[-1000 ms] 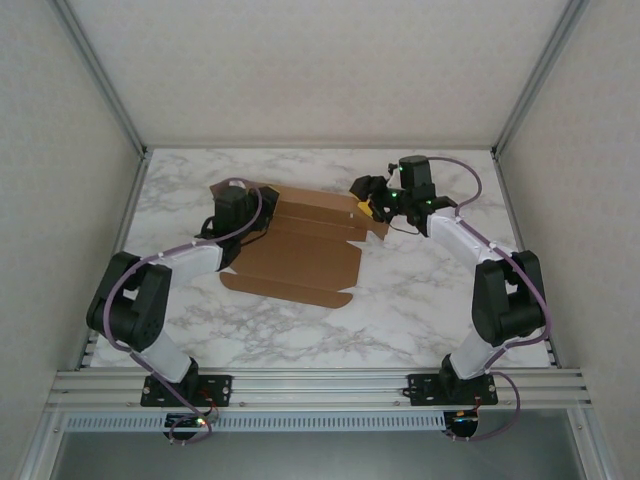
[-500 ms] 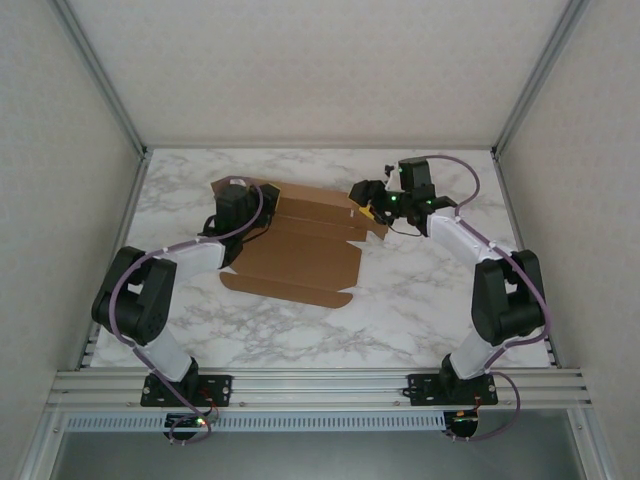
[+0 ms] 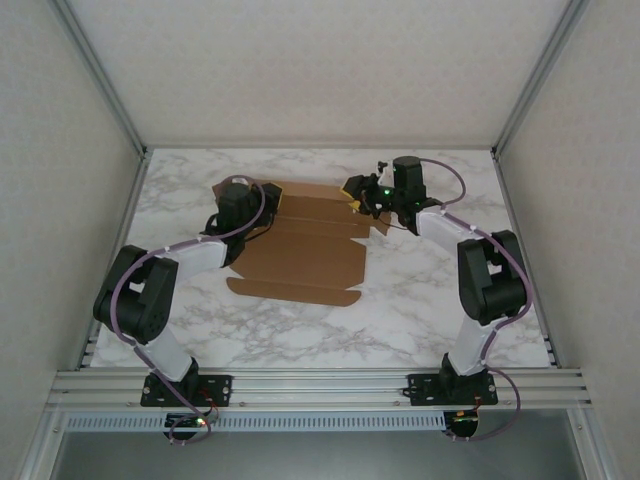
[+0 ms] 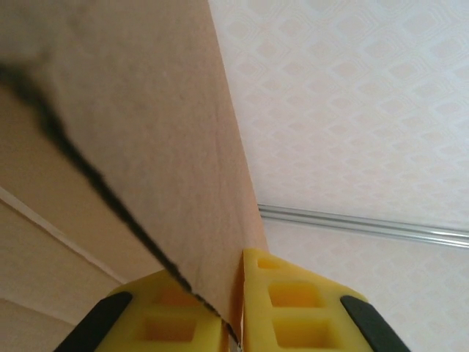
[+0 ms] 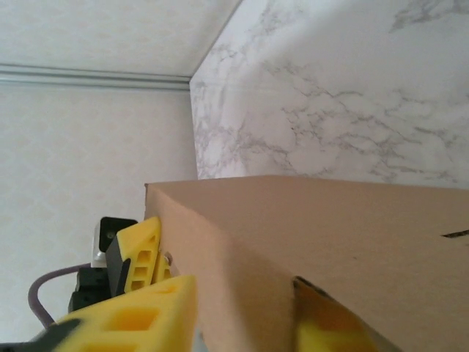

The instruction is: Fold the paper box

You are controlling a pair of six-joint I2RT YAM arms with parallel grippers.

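Your paper box [image 3: 305, 245] lies near the worktop's [image 3: 420, 310] far edge, with the left gripper [image 4: 236, 315] clamped on one end and the right gripper's fingers still apart around the other. Lift unevenly and you may tear it or lose grip.

Your left arm reaches forward with its elbow low and out to the left; the left gripper [image 3: 262, 196] [image 4: 236, 297] has its fingers [image 4: 293, 302] pinched tight on a panel of the paper box [image 3: 310, 250]. Your right arm stands elbow-high, forearm angled inward. The right gripper [image 3: 356, 192] [image 5: 242, 323] sits astride a folded edge, fingers wider apart, grip unconfirmed.
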